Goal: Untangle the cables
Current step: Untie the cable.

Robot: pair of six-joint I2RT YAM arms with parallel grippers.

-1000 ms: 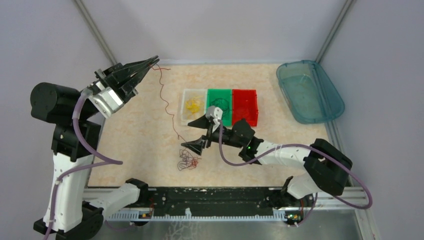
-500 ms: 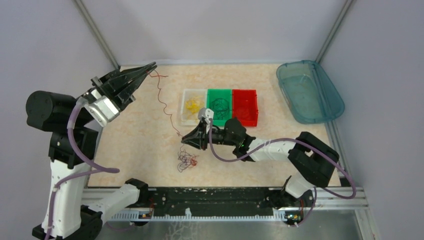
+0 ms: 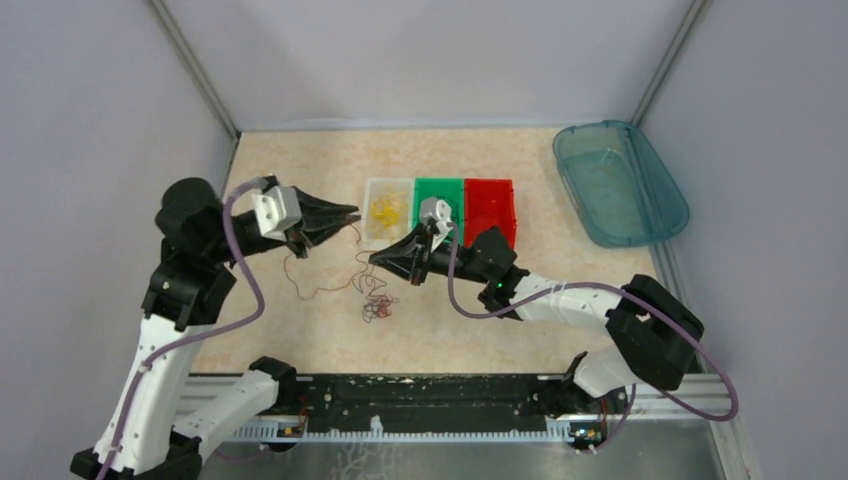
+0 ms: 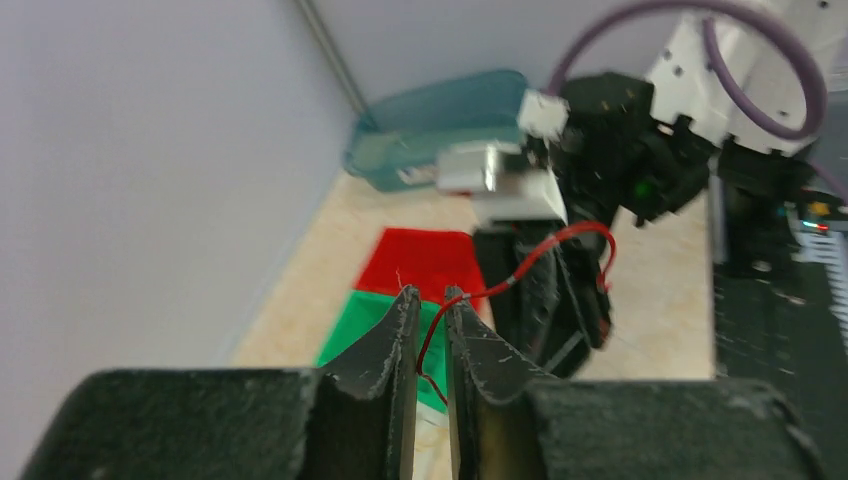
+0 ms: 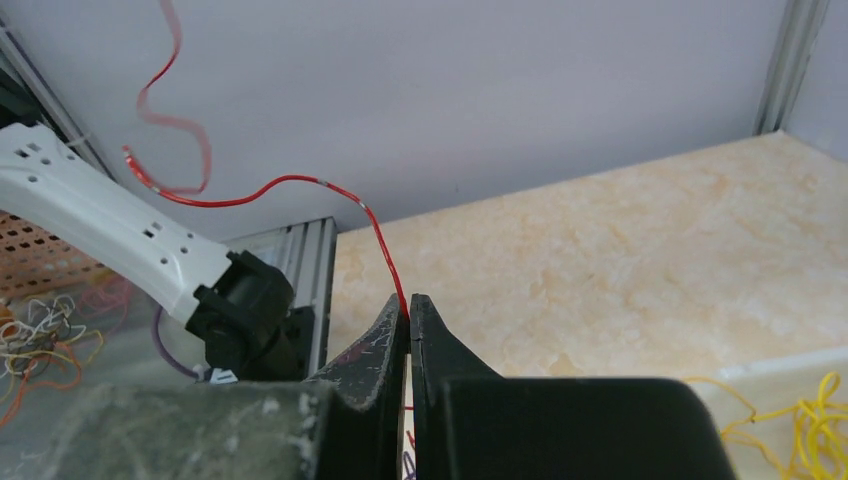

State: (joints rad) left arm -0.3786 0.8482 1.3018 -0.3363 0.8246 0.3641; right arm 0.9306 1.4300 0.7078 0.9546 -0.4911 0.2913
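One red cable (image 3: pixel 322 290) sags in a slack loop between my two grippers. My left gripper (image 3: pixel 347 214) hovers left of the bins, and the cable (image 4: pixel 560 235) runs loosely through the narrow gap between its jaws (image 4: pixel 430 293), unpinched. My right gripper (image 3: pixel 375 261) is shut on the same red cable (image 5: pixel 290 180), which enters at its fingertips (image 5: pixel 408 300). A small tangle of red and dark cables (image 3: pixel 378 308) lies on the table just below the right gripper.
Three small bins stand in a row at mid-table: a clear one (image 3: pixel 372 232) holding yellow wires, a green one (image 3: pixel 440 188) and a red one (image 3: pixel 490 212). A teal tray (image 3: pixel 622 185) sits at the back right. Grey walls close in the table.
The left arm swung down from the back left to beside the bins and its jaws loosened. The right gripper shut on the red cable and moved slightly back. The cable now sags between the two grippers.
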